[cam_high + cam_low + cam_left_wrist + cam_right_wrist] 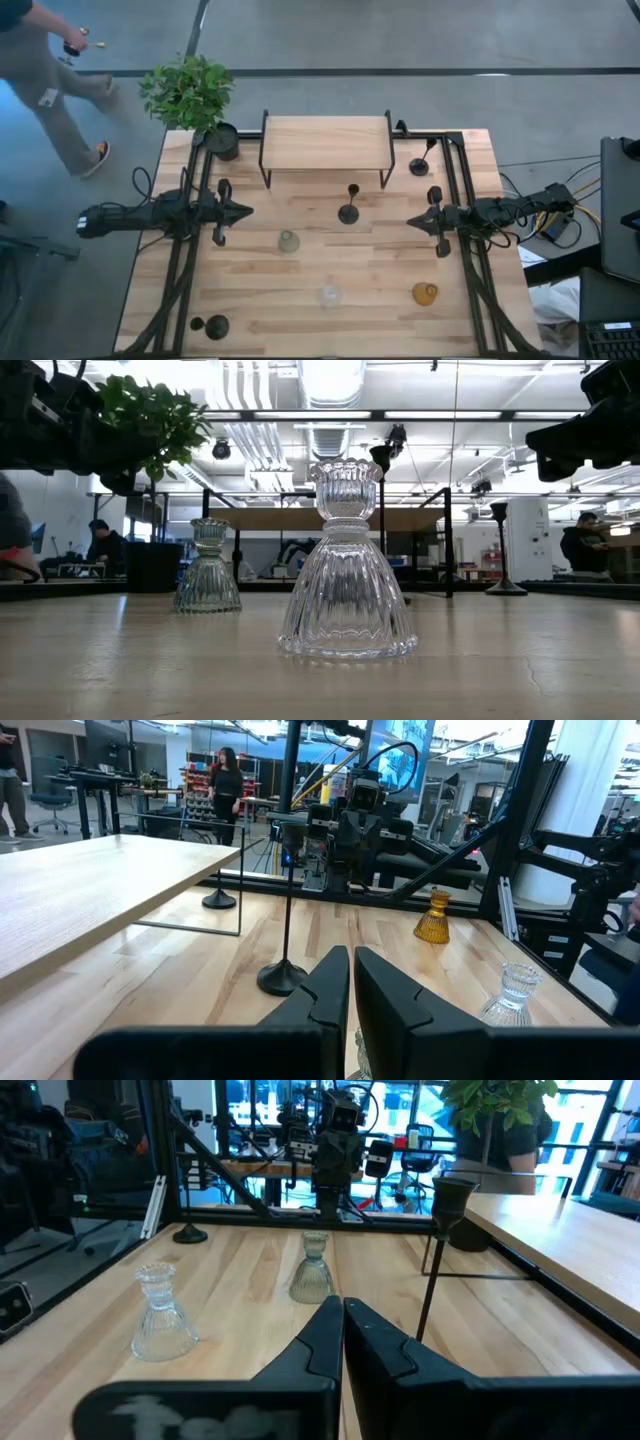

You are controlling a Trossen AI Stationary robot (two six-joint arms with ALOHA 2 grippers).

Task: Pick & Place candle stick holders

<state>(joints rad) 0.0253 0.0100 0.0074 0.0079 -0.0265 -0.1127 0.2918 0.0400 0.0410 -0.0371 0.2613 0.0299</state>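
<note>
The clear glass candle stick holder [347, 560] stood closest to the low camera, upright on the wooden table [250, 290], near the front edge between the two arms. Behind it and toward the left arm's side stood the olive-green glass holder [288, 241], also upright. The amber glass holder [425, 293] sat further toward the right arm's side, near the front.

One slim black candle stick holder [349, 205] stood upright near the table's centre, just in front of the raised wooden shelf [325, 142]. A second black holder [422, 160] was beside the shelf's right leg, at the back of the table. A third black holder [211, 326] stood upright at the front left corner.

The left gripper [246, 212] hovered over the left side of the table, its fingers [325, 988] pressed together and holding nothing. The right gripper [412, 221] hovered over the right side, its fingers [325, 1330] likewise pressed together and empty. The two pointed toward each other, well apart.

A potted plant [190, 95] stood at the back left corner. A person [45, 85] walked on the floor beyond that corner.
</note>
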